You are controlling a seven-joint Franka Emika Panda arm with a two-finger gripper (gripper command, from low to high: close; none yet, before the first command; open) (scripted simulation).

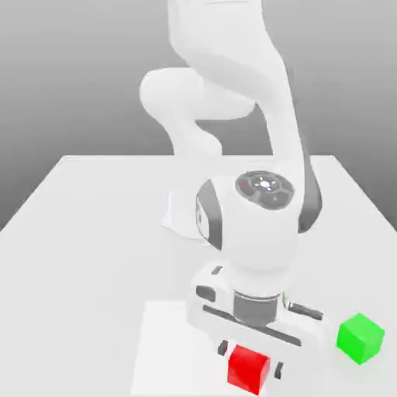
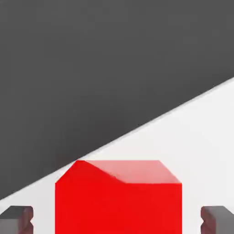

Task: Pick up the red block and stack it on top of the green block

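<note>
The red block (image 1: 248, 368) sits on the white table (image 1: 93, 233) close to its front edge. My gripper (image 1: 250, 359) is lowered straight over it and open, one dark finger on each side of the block. In the hand view the red block (image 2: 119, 201) lies between the fingertips (image 2: 18, 219), with a gap on both sides, so neither pad touches it. The green block (image 1: 360, 338) rests on the table to the exterior view's right of the red one, a short distance apart.
The arm's white links and base (image 1: 233, 116) rise over the middle of the table behind the gripper. Beyond the red block, the hand view shows the table's edge (image 2: 151, 121) and dark floor past it.
</note>
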